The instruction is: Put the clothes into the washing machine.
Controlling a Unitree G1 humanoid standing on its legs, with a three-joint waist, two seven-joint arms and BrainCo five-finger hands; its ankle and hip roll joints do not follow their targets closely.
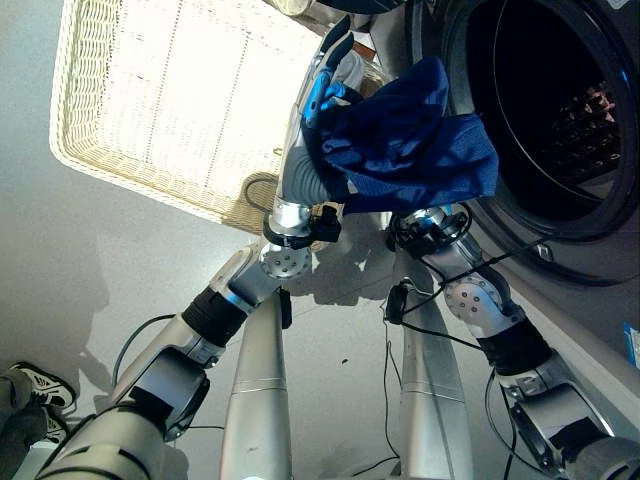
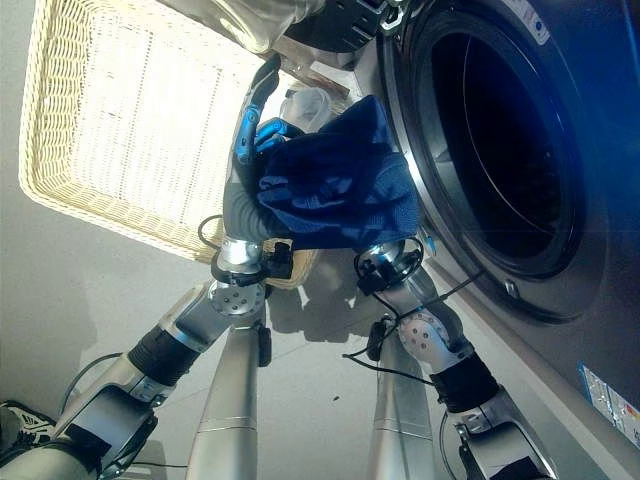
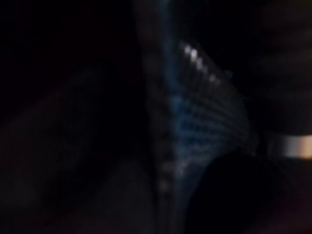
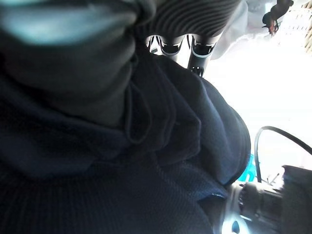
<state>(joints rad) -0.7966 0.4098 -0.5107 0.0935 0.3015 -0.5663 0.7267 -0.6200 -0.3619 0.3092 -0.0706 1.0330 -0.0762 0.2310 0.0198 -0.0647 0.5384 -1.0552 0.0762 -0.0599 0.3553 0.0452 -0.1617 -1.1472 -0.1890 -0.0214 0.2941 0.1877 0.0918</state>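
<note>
A dark blue knitted garment (image 1: 410,145) hangs bunched between my two hands, just in front of the washing machine's round opening (image 1: 560,110) and outside its rim. My left hand (image 1: 322,88) is raised at the garment's left edge, its thumb pressed into the cloth. My right hand (image 4: 195,17) is underneath the garment, which drapes over it and covers it. The drum behind the opening is dark inside. In the left wrist view the blue cloth (image 3: 204,122) lies right against the camera.
A large pale wicker basket (image 1: 120,170) lies on the grey floor to the left, close behind my left arm. The washing machine's front panel (image 1: 600,320) runs along the right side. A person's shoe (image 1: 35,385) shows at the lower left.
</note>
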